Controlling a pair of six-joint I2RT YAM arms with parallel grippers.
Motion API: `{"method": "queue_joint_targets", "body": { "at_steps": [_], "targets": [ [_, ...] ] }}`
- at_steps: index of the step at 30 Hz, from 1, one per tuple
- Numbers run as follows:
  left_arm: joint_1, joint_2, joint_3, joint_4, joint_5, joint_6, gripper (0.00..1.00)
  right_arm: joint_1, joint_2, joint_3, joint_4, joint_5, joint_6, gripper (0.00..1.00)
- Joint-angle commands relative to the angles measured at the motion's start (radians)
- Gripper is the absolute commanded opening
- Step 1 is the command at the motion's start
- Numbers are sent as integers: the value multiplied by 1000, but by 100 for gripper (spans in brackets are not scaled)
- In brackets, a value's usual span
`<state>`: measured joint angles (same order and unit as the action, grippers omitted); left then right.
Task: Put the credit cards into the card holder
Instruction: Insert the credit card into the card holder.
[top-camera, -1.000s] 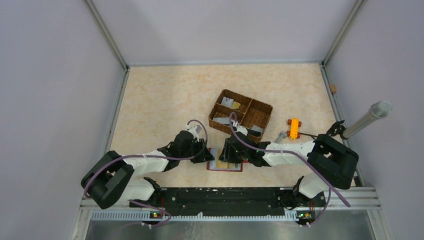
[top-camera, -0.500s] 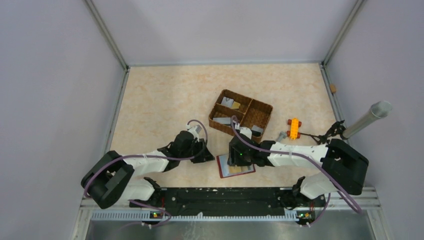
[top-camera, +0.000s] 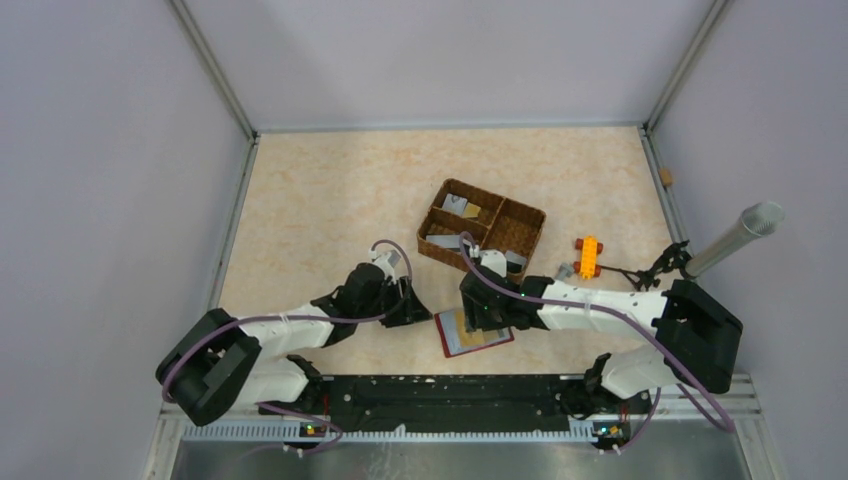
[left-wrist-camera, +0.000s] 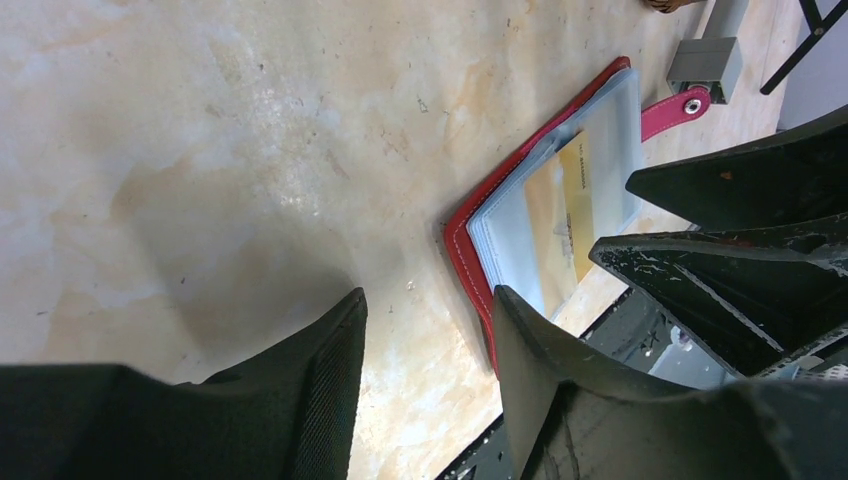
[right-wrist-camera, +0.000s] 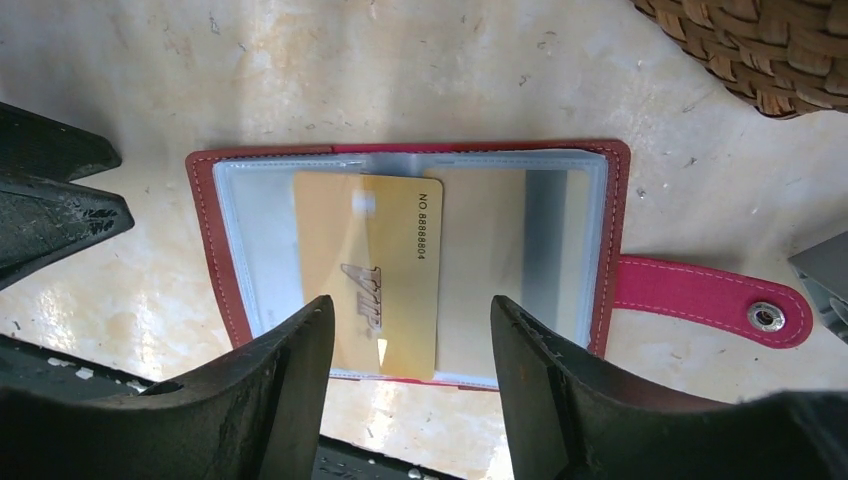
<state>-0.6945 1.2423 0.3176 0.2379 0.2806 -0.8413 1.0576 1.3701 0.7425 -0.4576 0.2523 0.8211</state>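
Observation:
The dark red card holder lies open on the table near the front edge, with its snap tab pointing right. A gold-tan credit card lies across its clear pockets, and its left part looks hazy as if under the plastic. My right gripper hovers open and empty just over the holder. My left gripper is open and empty, low over bare table just left of the holder. More cards, grey and gold, lie in the wicker basket.
The brown divided basket stands just behind the holder. An orange toy brick, a small grey piece and a grey cylinder are at the right. The black base rail runs along the front edge.
The card holder has slid to the right and turned slightly. My right gripper has moved right with it. My left gripper has stayed nearly in place and now stands apart from the holder.

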Motion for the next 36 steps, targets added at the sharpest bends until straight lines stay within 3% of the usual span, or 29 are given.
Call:
{"method": "queue_joint_targets", "body": {
  "at_steps": [1, 9, 20, 36],
  "targets": [
    [0, -15, -44, -18, 9, -45, 53, 15, -22, 9, 15, 20, -5, 57],
    [-23, 61, -67, 133, 68, -135, 49, 15, 19, -35, 102, -43, 13, 53],
    [-35, 198, -79, 300, 135, -199, 30, 15, 63, -51, 224, -144, 26, 45],
    [-37, 220, -81, 342, 141, -219, 25, 15, 55, -80, 390, -244, 47, 43]
  ]
}}
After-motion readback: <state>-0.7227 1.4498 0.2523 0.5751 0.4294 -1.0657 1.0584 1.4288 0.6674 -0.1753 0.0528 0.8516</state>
